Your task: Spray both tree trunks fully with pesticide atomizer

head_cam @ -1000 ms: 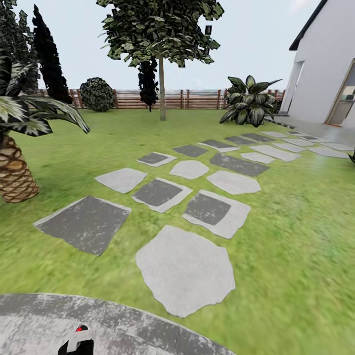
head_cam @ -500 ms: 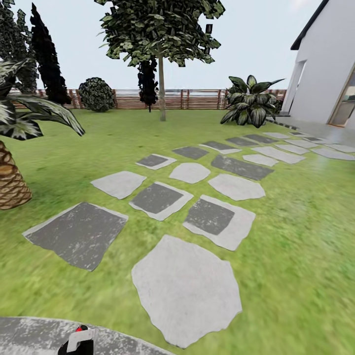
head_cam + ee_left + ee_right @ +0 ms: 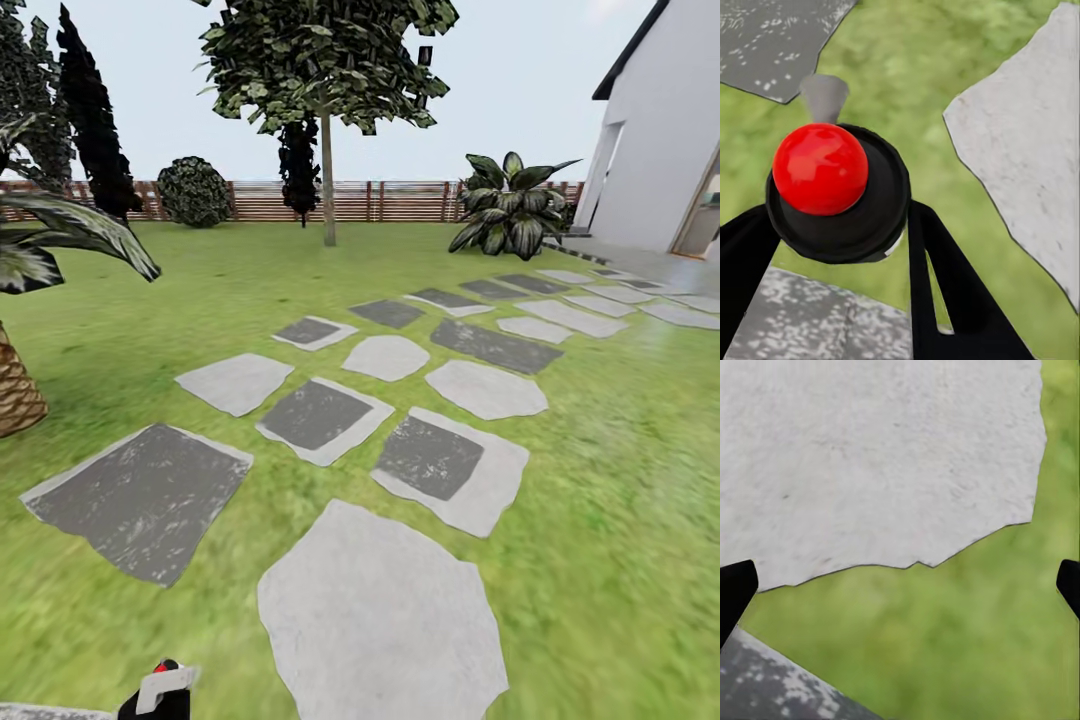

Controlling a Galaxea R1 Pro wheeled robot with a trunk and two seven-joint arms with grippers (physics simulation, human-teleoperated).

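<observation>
Robot on lawn w/ atomizer in left gripper, tree well ahead.

Nearest: pesticide atomizer [image 3: 836,191] sits clamped betw. the two black fingers of the left gripper [image 3: 840,247], red knob and grey nozzle facing camera; its top also pokes up at bottom edge of head view [image 3: 160,690]. Right gripper [image 3: 900,585] spread wide, fingertips at opp. edges of wrist view, nothing betw. them, over grass and a pale stone slab [image 3: 870,457]. Next out: grey stepping stones [image 3: 375,620] run across lawn [image 3: 620,480] twd. white house [image 3: 665,140] at right. Scaly palm [image 3: 15,390] at left edge. Far: tree [image 3: 325,60] w/ slim pale tree trunk [image 3: 328,180] standing on grass before slat fence [image 3: 400,200]; round shrub [image 3: 195,190] and dark conifers [image 3: 95,120] at left, broad-leaf plant [image 3: 510,205] at right.
</observation>
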